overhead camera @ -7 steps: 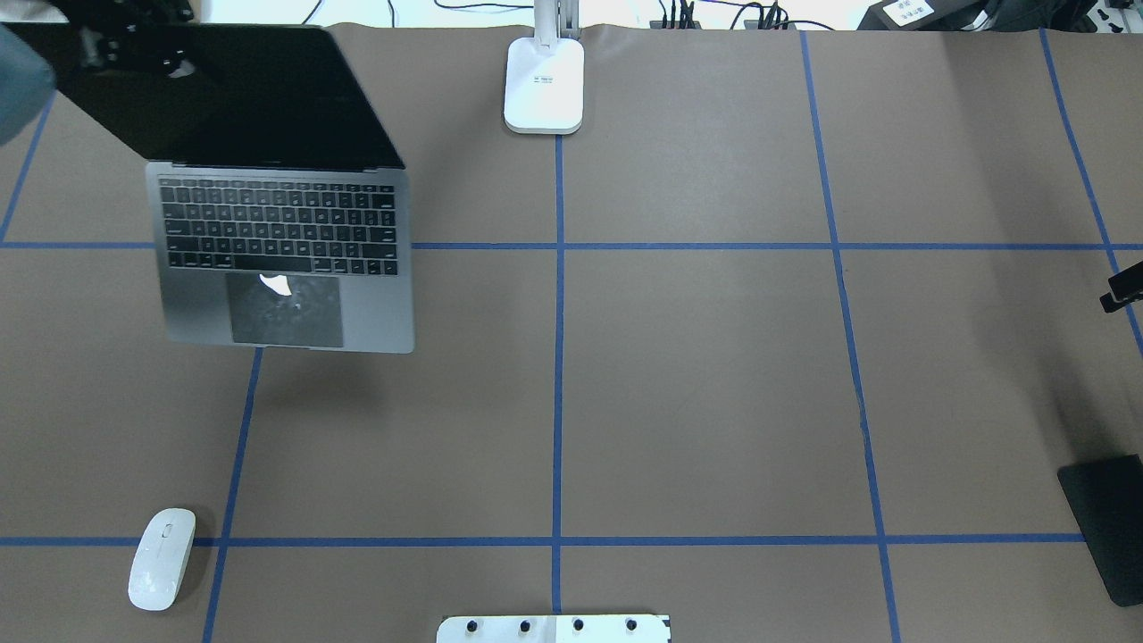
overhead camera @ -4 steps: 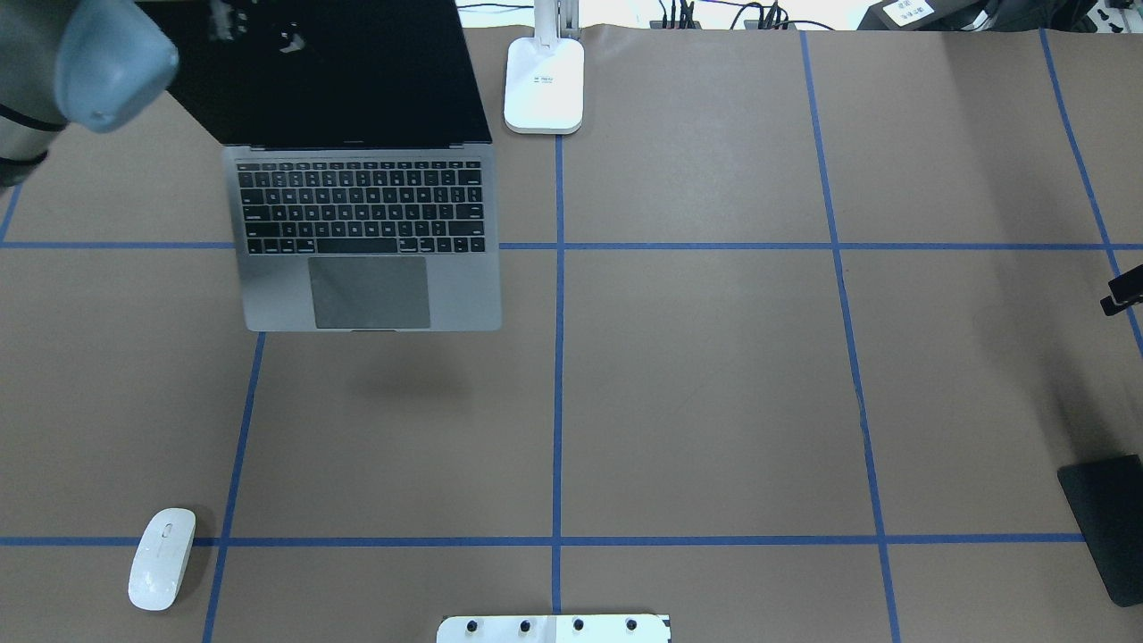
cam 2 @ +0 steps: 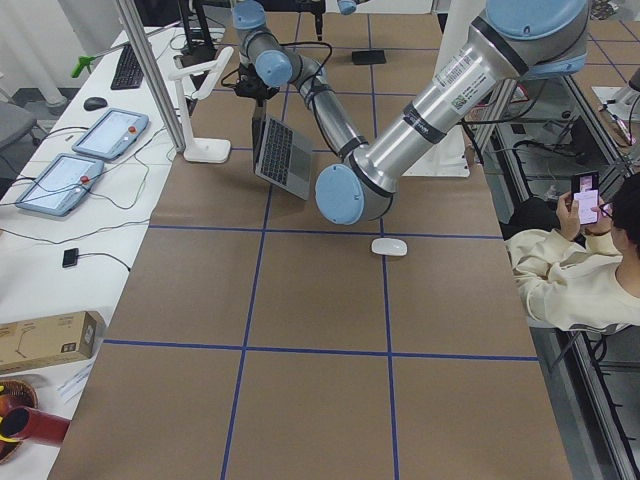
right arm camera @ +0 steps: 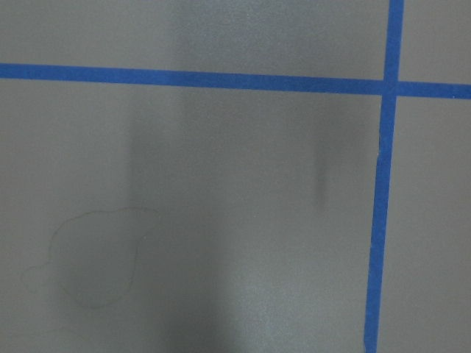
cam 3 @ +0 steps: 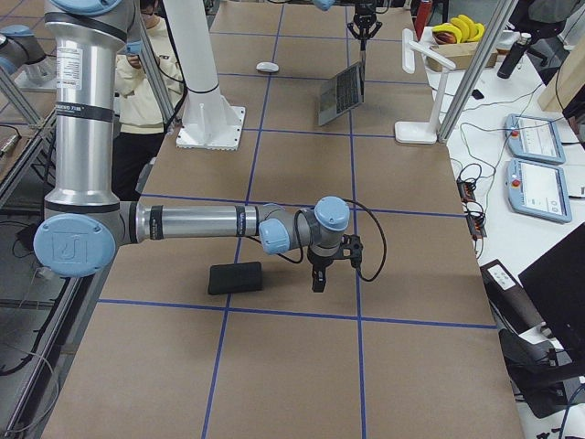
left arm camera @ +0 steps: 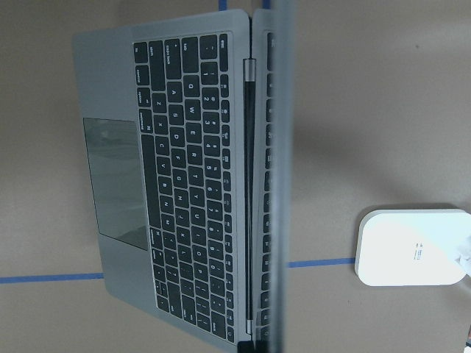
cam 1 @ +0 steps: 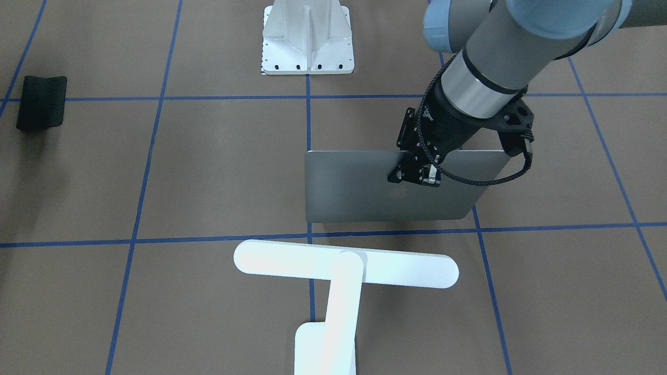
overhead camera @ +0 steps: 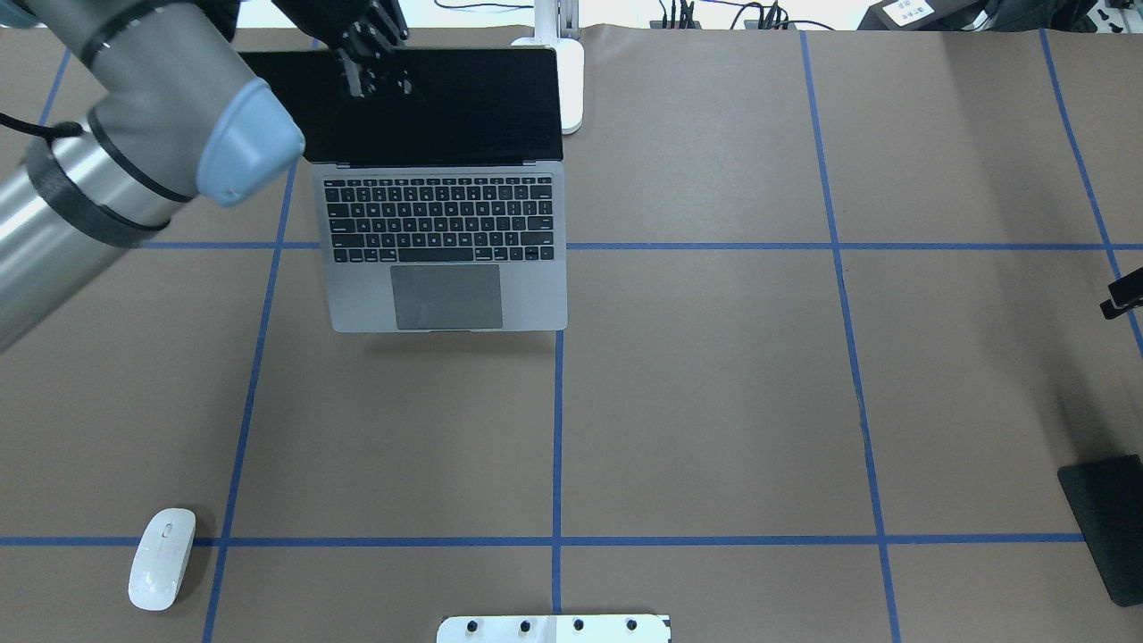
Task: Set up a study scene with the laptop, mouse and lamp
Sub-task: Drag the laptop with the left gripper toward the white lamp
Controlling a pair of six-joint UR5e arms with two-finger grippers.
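The laptop (overhead camera: 442, 259) is open, its dark screen upright and its grey lid (cam 1: 365, 187) facing the front view. My left gripper (overhead camera: 371, 54) is shut on the screen's top edge (cam 1: 417, 174). A thin shadow lies under the laptop's front edge. The white lamp (cam 1: 344, 271) stands just behind it, its base (overhead camera: 573, 85) partly hidden by the screen and visible in the left wrist view (left arm camera: 412, 246). The white mouse (overhead camera: 162, 558) lies at the near left. My right gripper (cam 3: 316, 279) hangs low over bare table at the far right; it is open.
A black mat (overhead camera: 1107, 527) lies at the near right edge, close to the right gripper. The white ribbed pedestal (cam 1: 307, 39) stands at the robot's side of the table. A seated person (cam 2: 570, 280) is beside the table. Tablets and cables lie beyond the far edge.
My left arm has carried the open laptop to the right, from the far left corner toward the centre line. Its screen now covers part of the lamp's base. The shadow beneath has shrunk.
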